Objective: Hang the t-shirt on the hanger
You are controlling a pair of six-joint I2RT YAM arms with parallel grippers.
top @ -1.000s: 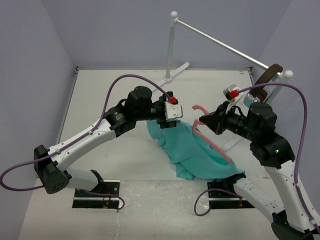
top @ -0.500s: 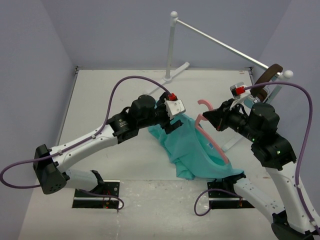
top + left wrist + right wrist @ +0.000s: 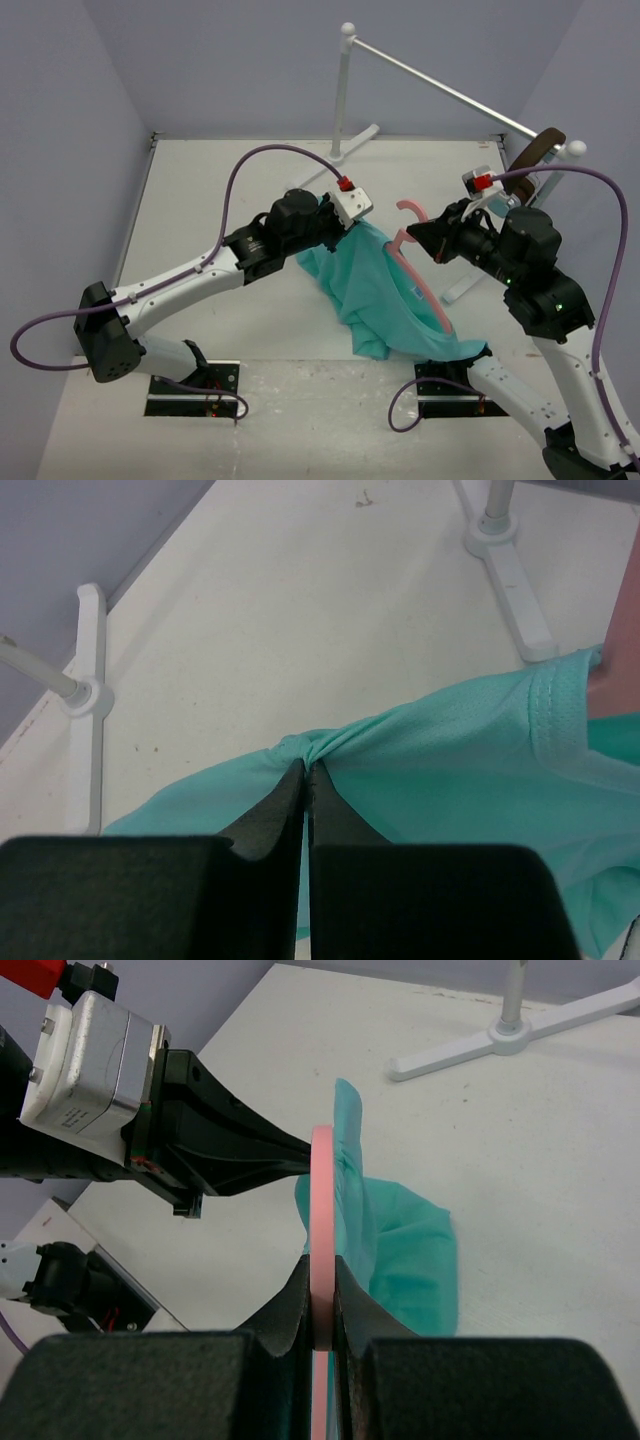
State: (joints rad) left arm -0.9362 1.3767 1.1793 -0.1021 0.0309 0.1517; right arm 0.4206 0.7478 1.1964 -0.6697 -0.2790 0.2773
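Observation:
The teal t-shirt hangs bunched between my two arms, its lower part lying on the table. My left gripper is shut on a pinched fold at the shirt's upper edge; the left wrist view shows the cloth gathered at the closed tips of that gripper. The pink hanger runs inside the shirt, with its hook sticking out above. My right gripper is shut on the hanger just below the hook. In the right wrist view this gripper clamps the hanger edge-on, the t-shirt draped behind.
A white rail stand crosses the back right of the table, with brown-banded headphones hung at its right end. Its feet lie near the shirt. Lilac walls close off the left, back and right.
My left gripper moved right to the shirt's upper edge and closed on it, having been open. The right gripper lifted the hanger slightly and stayed shut.

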